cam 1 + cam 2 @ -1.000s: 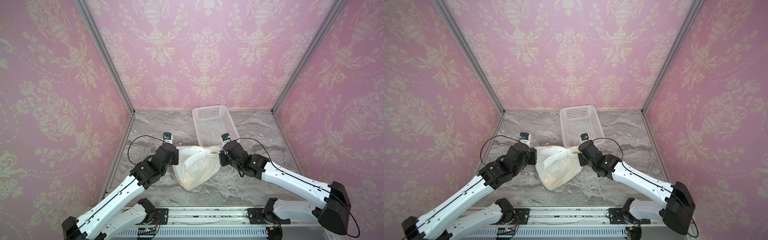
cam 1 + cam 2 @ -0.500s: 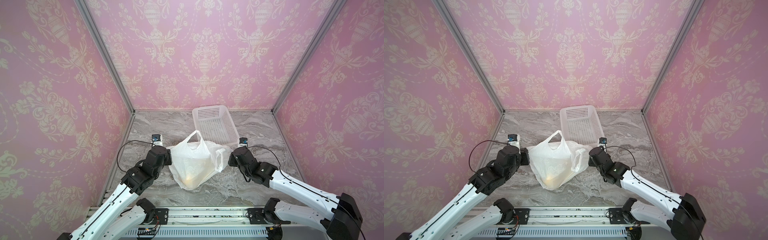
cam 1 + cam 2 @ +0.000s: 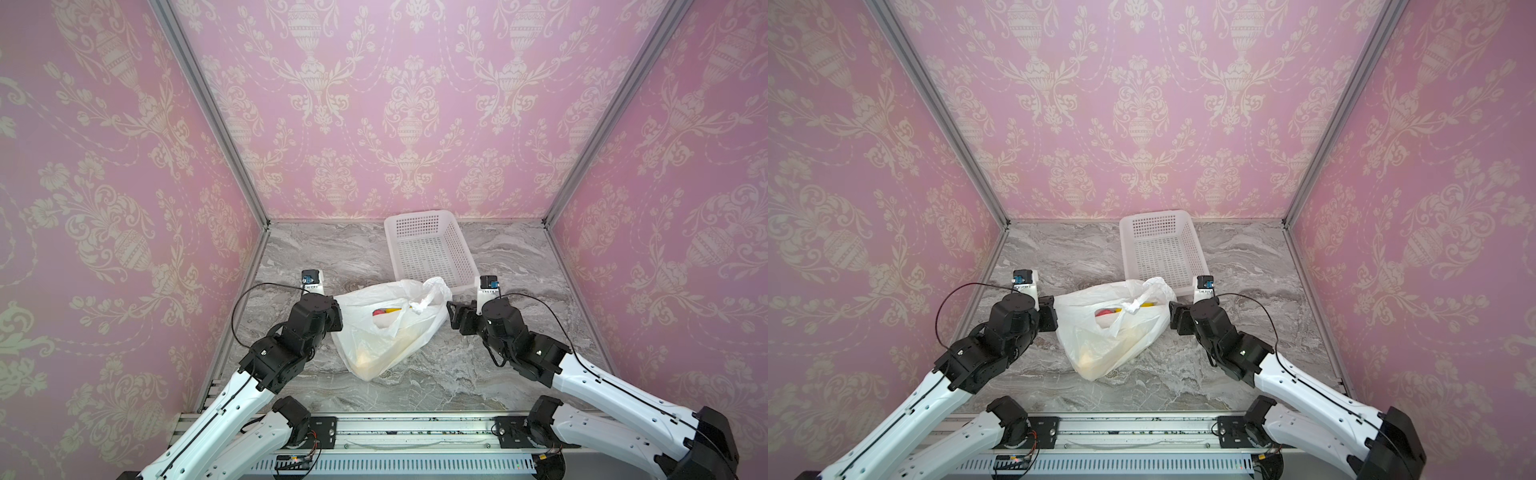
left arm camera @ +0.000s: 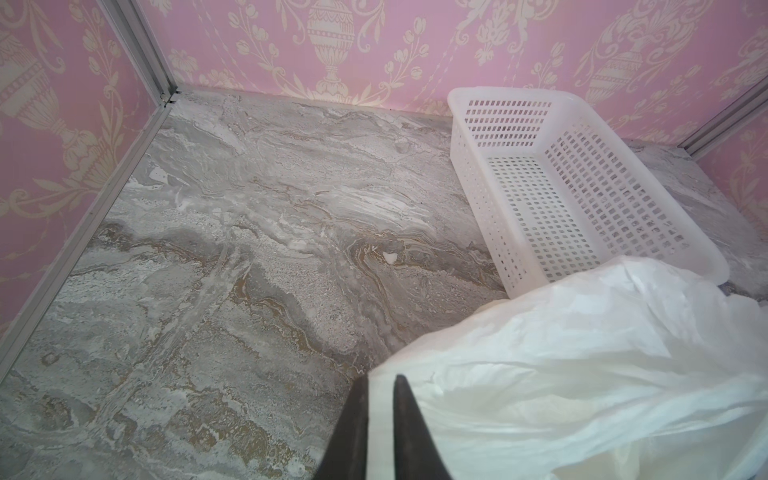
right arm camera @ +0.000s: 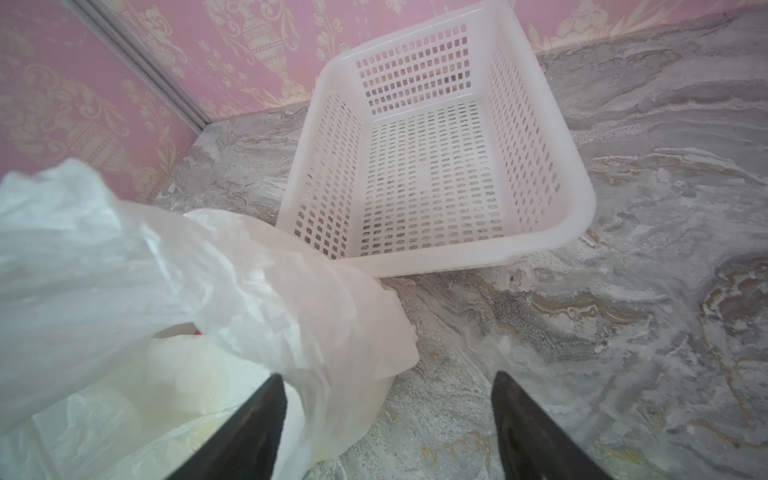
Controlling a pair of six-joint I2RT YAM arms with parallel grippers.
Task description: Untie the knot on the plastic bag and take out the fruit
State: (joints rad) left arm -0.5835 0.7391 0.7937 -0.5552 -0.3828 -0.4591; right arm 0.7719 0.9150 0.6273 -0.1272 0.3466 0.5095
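Bag: thin white plastic bag (image 3: 386,332) lying on grey surface (image 3: 436,386).
Left jaws: barely apart; hold, I cannot tell.
Right jaws: released.
Handling: limp, slippery; I am aiming for twisted handle (image 3: 422,305).

Film plastic, rigid plastic, stone-look counter.
plastic bag (image 3: 386,332) thin, crinkly, translucent white, slight sheen; fruit (image 3: 379,312) inside it glossy; basket (image 3: 428,249) behind the bag matt perforated plastic; counter (image 3: 311,257) grey marble-pattern, matt; wallpaper (image 3: 415,104) matt print; frame post (image 3: 211,112) brushed metal.

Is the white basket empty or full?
Empty. The basket shows only its bare holey floor; red and yellow fruit sits inside the plastic bag.
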